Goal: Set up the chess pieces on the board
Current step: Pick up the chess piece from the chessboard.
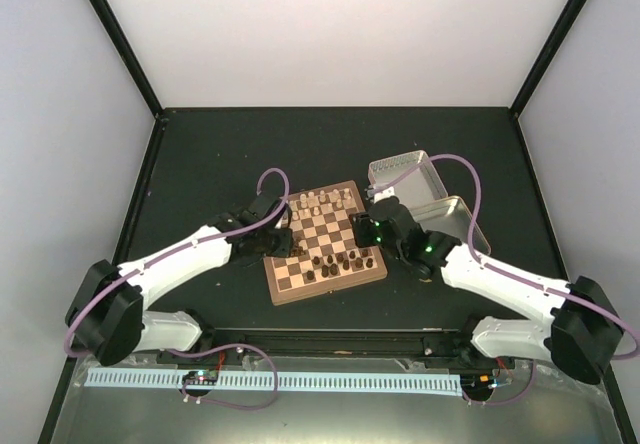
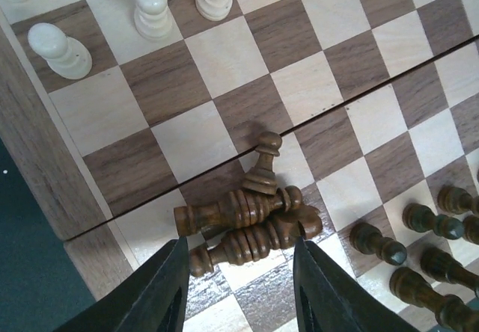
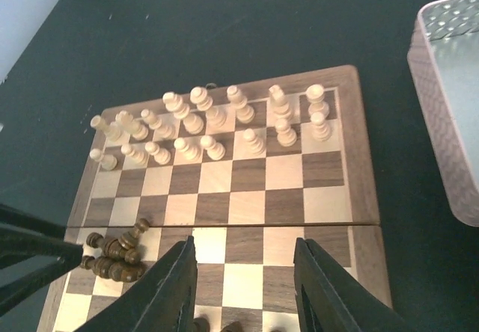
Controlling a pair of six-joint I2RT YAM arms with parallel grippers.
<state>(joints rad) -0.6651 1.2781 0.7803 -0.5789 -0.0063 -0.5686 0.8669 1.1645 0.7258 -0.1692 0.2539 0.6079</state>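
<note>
The board [image 1: 322,242] lies mid-table. Cream pieces [image 3: 217,123] stand in two rows at its far side. Several dark pieces stand near the front edge [image 1: 345,261]. Three dark pieces [image 2: 251,223] lie toppled in a heap near the board's left edge, also seen in the right wrist view [image 3: 116,253]. My left gripper [image 2: 238,272] is open, its fingers either side of the lowest fallen piece, just above it. My right gripper [image 3: 243,280] is open and empty over bare squares at the board's right side.
Two open metal tin halves [image 1: 425,189] lie right of the board; one rim shows in the right wrist view [image 3: 445,100]. The dark table [image 1: 220,154] surrounds the board. A black rail runs along the near edge.
</note>
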